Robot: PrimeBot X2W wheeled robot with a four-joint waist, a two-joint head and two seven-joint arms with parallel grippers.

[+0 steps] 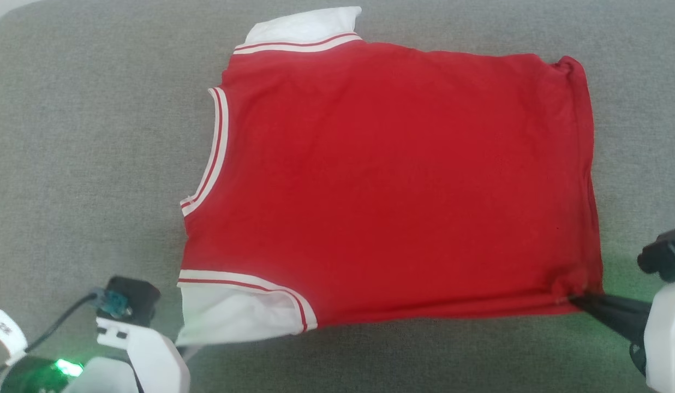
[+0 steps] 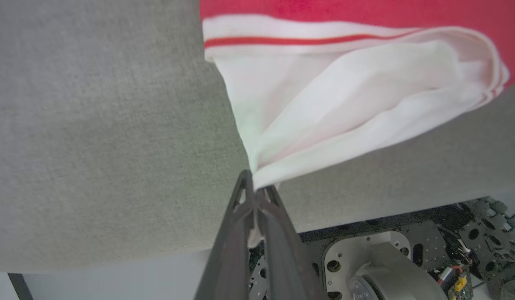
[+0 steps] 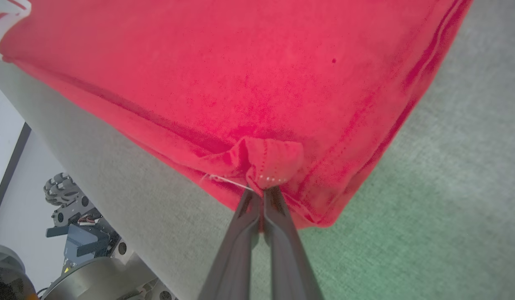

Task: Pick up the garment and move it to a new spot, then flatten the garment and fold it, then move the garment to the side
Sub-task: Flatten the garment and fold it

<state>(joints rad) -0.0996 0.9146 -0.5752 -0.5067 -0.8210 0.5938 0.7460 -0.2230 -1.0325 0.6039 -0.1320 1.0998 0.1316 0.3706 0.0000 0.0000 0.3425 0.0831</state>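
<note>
Garment (image 1: 392,180) flat (arm tag (image 1: 1,327) unreadable), left hand (image 2: 254,183), right hand (image 3: 263,191) pinching it

Garment (image 1: 392,185) lies flat on counter (image 1: 86,136), approx centre, lengthwise L–R: neck opening (image 1: 216,147) toward robot's left, hem (image 1: 588,164) toward right. Far sleeve (image 1: 304,27) sticks out at back-left corner, near sleeve (image 1: 233,316) at front-left. Left end effector (image 2: 253,183) sits at front-left, tips pinching near sleeve's edge. Right end effector (image 3: 263,193) sits at front-right, tips pinching hem corner w/ a bunched fold. Robot base (image 2: 386,266) sits below counter's front edge.
</note>
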